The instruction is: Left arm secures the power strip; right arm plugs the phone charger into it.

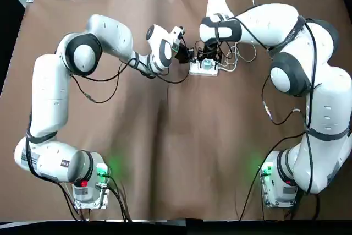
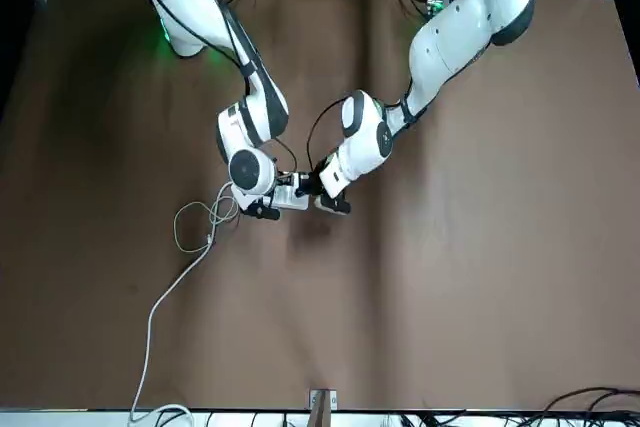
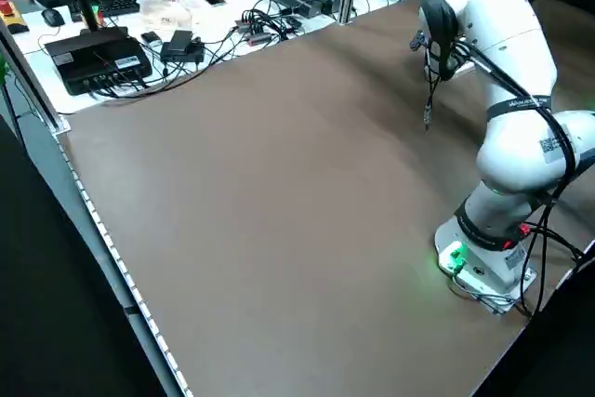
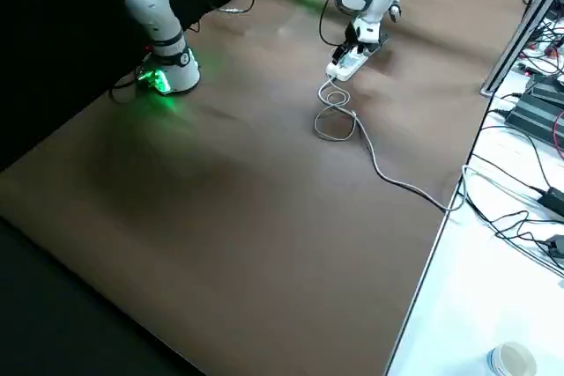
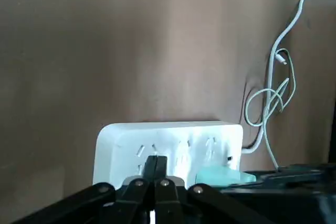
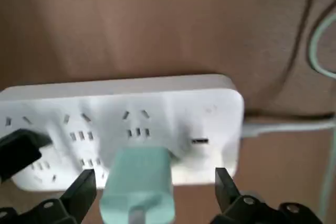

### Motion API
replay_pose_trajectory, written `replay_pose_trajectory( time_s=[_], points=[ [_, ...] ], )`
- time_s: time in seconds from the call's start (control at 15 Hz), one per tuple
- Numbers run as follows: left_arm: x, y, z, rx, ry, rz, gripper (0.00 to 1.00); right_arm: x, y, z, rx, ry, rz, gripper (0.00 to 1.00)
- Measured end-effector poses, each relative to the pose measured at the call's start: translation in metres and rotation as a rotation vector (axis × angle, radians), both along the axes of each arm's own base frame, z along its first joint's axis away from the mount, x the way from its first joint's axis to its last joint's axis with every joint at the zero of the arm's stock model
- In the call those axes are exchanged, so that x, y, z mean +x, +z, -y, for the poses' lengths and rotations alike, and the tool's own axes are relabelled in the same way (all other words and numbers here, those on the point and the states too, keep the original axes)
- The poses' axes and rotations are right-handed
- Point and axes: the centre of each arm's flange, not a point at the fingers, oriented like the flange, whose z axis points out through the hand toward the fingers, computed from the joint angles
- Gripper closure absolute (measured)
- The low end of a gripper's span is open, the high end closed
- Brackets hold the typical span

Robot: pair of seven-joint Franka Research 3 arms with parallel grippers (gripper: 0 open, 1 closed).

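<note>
The charger (image 6: 137, 184) is on the strip (image 6: 207, 106), by the end where the strip's cord (image 6: 286, 127) comes out. It looks plugged in, but I can't see how deep it goes. The right gripper (image 6: 155, 172) is around the charger, with its fingers spread and not pinching it. The left gripper (image 5: 156, 160) is on top of the strip, its fingers pressed together. The plug part looks done. What's left may be a little push, then both arms can back off.

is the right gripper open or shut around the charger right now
Open: in the right wrist view, the right gripper's two fingers stand apart, one on either side of the charger, with gaps between them and it.
</note>
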Motion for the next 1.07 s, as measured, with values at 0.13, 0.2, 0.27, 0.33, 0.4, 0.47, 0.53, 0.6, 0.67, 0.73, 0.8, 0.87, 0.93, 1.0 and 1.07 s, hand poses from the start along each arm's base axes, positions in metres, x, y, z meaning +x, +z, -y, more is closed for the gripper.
replay_pose_trajectory(
  time_s=[0.13, 0.2, 0.27, 0.33, 0.4, 0.47, 0.53, 0.6, 0.67, 0.73, 0.8, 0.87, 0.93, 1.0, 1.07],
  points=[
    [0.000, 0.000, 0.000, 0.000, 0.000, 0.000, 0.99, 0.013, 0.019, 0.008, -0.007, -0.008, -0.046, 0.00],
    [0.000, 0.000, 0.000, 0.000, 0.000, 0.000, 0.99, 0.022, 0.031, 0.014, -0.008, -0.015, -0.065, 0.00],
    [0.000, 0.000, 0.000, 0.000, 0.000, 0.000, 0.99, 0.031, 0.044, 0.021, -0.007, -0.024, -0.083, 0.00],
    [0.000, 0.000, 0.000, 0.000, 0.000, 0.000, 0.99, 0.041, 0.057, 0.031, -0.006, -0.036, -0.099, 0.00],
    [0.000, 0.000, 0.000, 0.000, 0.000, 0.000, 0.99, 0.051, 0.070, 0.041, -0.003, -0.049, -0.110, 0.00],
    [0.000, 0.000, 0.000, 0.000, 0.000, 0.000, 0.99, 0.061, 0.083, 0.053, 0.001, -0.065, -0.115, 0.00],
    [0.000, 0.000, 0.000, 0.000, 0.000, 0.000, 0.99, 0.071, 0.096, 0.065, 0.007, -0.082, -0.116, 0.00],
    [0.000, 0.000, 0.000, 0.000, 0.000, 0.000, 0.99, 0.081, 0.110, 0.079, 0.014, -0.101, -0.112, 0.00],
    [0.000, 0.000, 0.000, 0.000, 0.000, 0.000, 0.99, 0.091, 0.124, 0.095, 0.025, -0.116, -0.105, 0.00],
    [0.001, 0.000, 0.000, -0.001, 0.002, 0.001, 0.99, 0.100, 0.139, 0.114, 0.038, -0.123, -0.103, 0.00],
    [0.003, 0.001, -0.001, 0.000, 0.005, 0.004, 0.99, 0.107, 0.154, 0.135, 0.053, -0.121, -0.108, 0.00],
    [0.005, 0.001, -0.003, 0.001, 0.011, 0.009, 0.99, 0.113, 0.168, 0.158, 0.064, -0.117, -0.114, 0.00],
    [0.007, 0.001, -0.004, 0.002, 0.014, 0.011, 0.99, 0.119, 0.181, 0.181, 0.067, -0.116, -0.105, 0.00],
    [0.008, 0.001, -0.004, 0.002, 0.016, 0.013, 0.99, 0.126, 0.193, 0.205, 0.060, -0.112, -0.084, 0.00],
    [0.010, 0.001, -0.005, 0.003, 0.018, 0.014, 0.99, 0.131, 0.205, 0.228, 0.054, -0.102, -0.064, 0.00]
  ],
)
